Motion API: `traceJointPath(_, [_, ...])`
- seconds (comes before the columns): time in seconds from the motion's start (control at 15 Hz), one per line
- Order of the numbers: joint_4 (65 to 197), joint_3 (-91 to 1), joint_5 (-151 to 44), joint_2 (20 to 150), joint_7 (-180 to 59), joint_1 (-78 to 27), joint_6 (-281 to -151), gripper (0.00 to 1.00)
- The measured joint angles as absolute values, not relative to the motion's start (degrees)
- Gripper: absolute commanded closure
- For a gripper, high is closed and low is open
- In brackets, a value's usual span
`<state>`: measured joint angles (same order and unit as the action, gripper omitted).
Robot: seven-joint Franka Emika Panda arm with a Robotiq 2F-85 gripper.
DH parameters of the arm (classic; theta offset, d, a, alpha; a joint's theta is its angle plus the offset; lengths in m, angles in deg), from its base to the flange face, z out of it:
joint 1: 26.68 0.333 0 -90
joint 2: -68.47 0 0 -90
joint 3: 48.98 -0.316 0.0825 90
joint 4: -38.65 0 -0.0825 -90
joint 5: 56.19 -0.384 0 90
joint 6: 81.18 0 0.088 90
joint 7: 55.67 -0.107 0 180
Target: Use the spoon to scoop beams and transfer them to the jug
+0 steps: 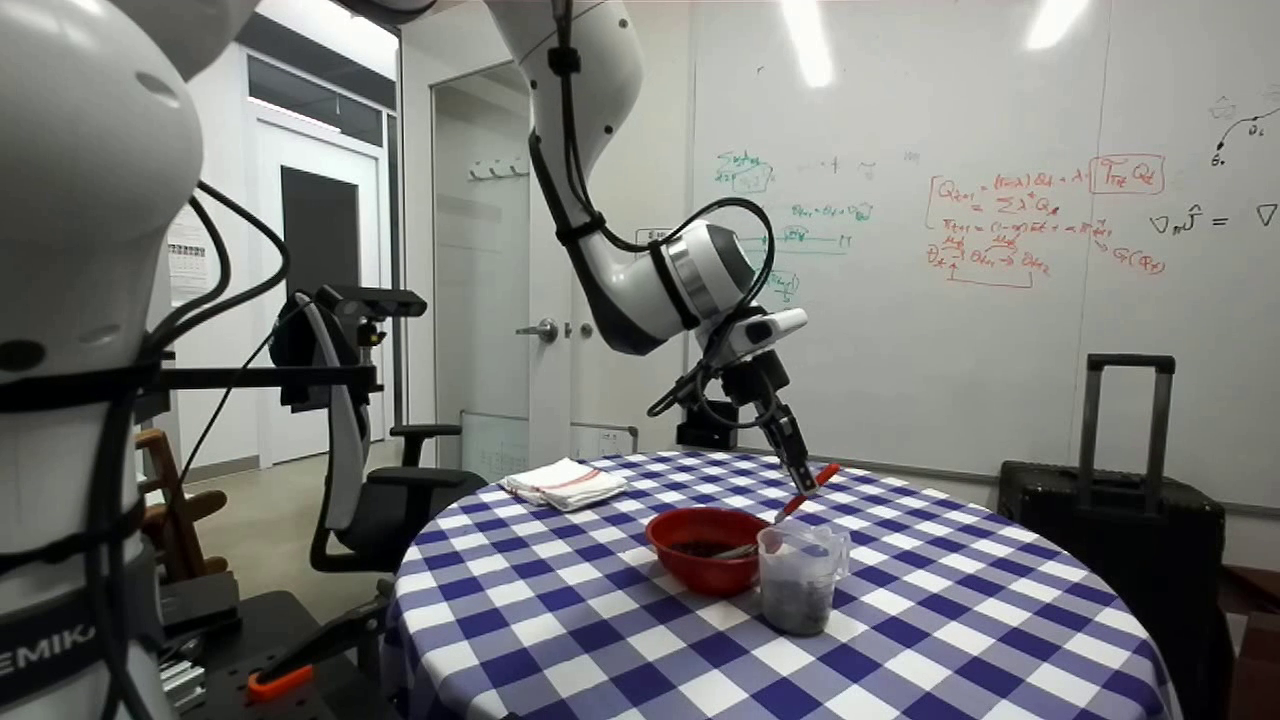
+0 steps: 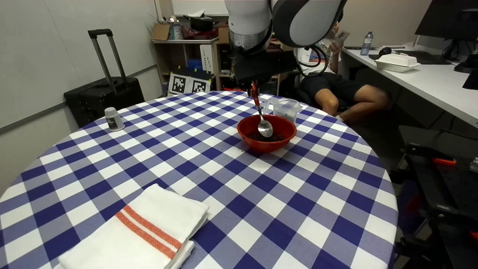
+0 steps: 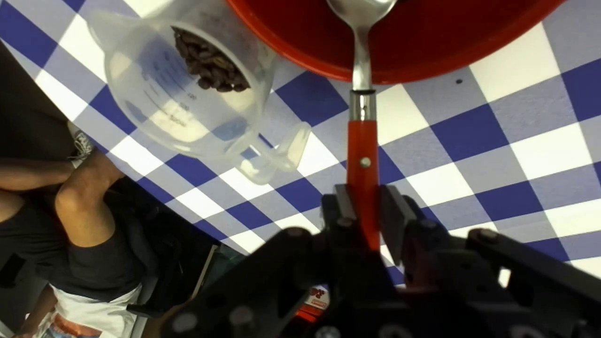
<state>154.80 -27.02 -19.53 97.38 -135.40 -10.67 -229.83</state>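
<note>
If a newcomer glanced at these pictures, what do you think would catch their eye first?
Probably the red bowl, bright on the blue-and-white checked tablecloth. Next, the gripper, holding the spoon by its red handle, the metal end reaching over that bowl. Beside the bowl stands the translucent jug with dark beans in it.

The arm [image 1: 612, 92] bends downward, its tool [image 3: 367, 209] (tilted) clamped.

We see the spoon [image 3: 362, 141], red-handled and shiny-headed, tilted with its head inside the red bowl [image 2: 263, 147]; whether it touches the dark beans [image 2: 277, 138] there we cannot tell. Just beside the bowl our translucent, scale-marked jug [image 1: 800, 585] stands upright, more beans [image 3: 211, 65] in its lower part.
</note>
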Motion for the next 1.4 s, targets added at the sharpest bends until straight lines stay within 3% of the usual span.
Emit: traceJointPath(1.4, [155.71,-35.98,-16.76,98.73,-138.51,-14.50,-229.91,0.91])
